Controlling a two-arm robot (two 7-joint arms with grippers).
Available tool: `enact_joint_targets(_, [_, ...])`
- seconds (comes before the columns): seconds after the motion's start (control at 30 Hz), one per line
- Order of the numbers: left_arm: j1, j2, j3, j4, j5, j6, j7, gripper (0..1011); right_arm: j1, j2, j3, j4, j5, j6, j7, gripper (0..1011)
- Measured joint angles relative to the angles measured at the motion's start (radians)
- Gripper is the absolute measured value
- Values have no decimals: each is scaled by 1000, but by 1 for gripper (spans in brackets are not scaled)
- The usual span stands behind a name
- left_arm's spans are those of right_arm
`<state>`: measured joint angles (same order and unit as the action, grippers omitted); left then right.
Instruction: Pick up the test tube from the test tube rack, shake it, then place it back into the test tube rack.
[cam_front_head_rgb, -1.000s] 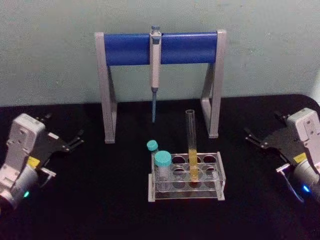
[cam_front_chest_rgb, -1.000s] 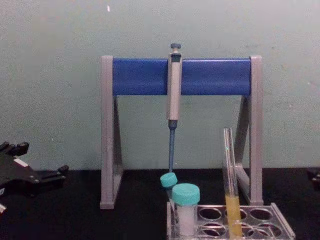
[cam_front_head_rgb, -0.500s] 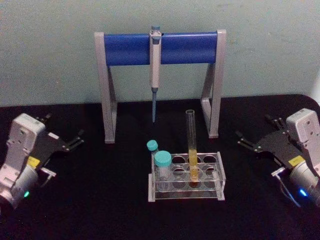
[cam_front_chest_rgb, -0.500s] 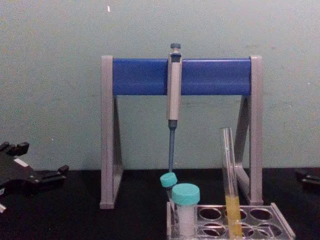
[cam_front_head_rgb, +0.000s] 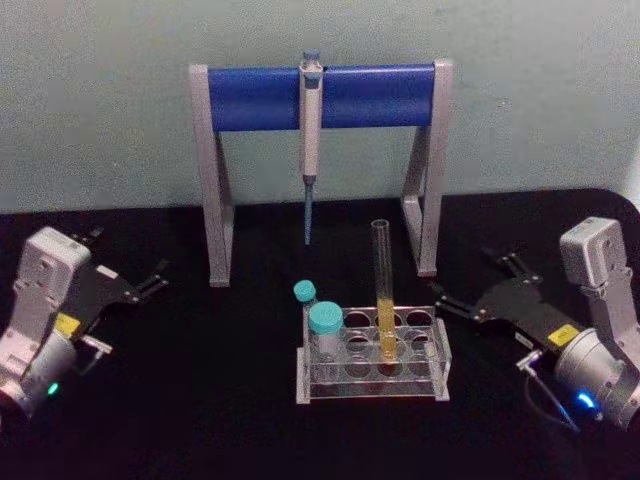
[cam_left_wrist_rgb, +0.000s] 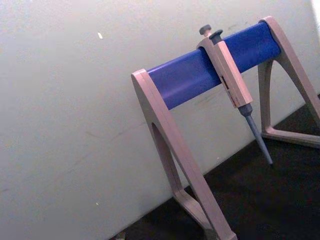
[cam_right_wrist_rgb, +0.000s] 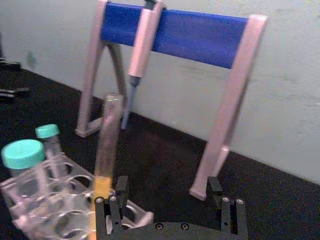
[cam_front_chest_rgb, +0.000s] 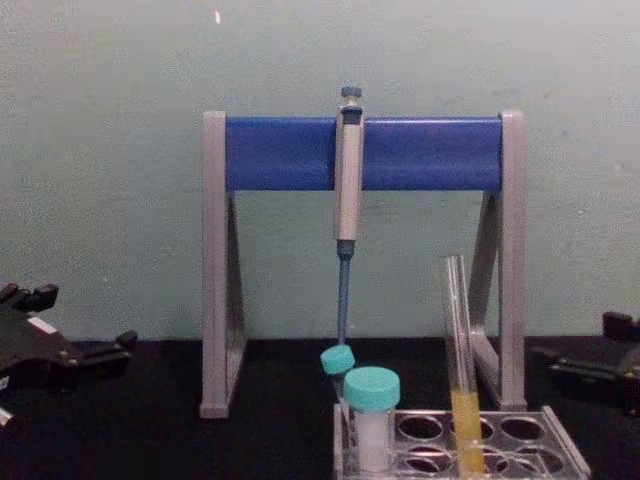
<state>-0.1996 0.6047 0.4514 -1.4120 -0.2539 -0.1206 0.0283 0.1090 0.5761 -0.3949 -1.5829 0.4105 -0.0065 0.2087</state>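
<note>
The test tube (cam_front_head_rgb: 383, 290), tall and clear with yellow-orange liquid at the bottom, stands upright in the test tube rack (cam_front_head_rgb: 372, 387), a low clear plastic rack at the table's middle. My right gripper (cam_front_head_rgb: 465, 276) is open just right of the rack and apart from it, well above the table. In the right wrist view its fingers (cam_right_wrist_rgb: 120, 186) stand wide apart, with the test tube (cam_right_wrist_rgb: 110, 140) and the rack (cam_right_wrist_rgb: 65, 212) ahead and off to one side. My left gripper (cam_front_head_rgb: 128, 256) rests open at the far left. The chest view shows the tube (cam_front_chest_rgb: 458, 330) in the rack (cam_front_chest_rgb: 500, 442).
A tall grey-and-blue pipette stand (cam_front_head_rgb: 250, 98) with a hanging grey pipette (cam_front_head_rgb: 310, 120) rises behind the rack. Two teal-capped tubes (cam_front_head_rgb: 325, 318) sit in the rack's left holes. Black table lies open on both sides of the rack.
My right gripper has moved left toward the rack, and its wrist has turned. The left arm, the tube and the rack have stayed put.
</note>
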Motion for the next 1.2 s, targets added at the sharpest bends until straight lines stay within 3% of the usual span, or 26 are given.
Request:
enact_joint_targets(0.5, [0,0,0,0,0,0,0,1010,32,-51,-26,-3,16,58,120,1000])
enact_joint_targets(1.2, [0,0,0,0,0,0,0,1010,136,-176,-45,117,-42,94,164,1000])
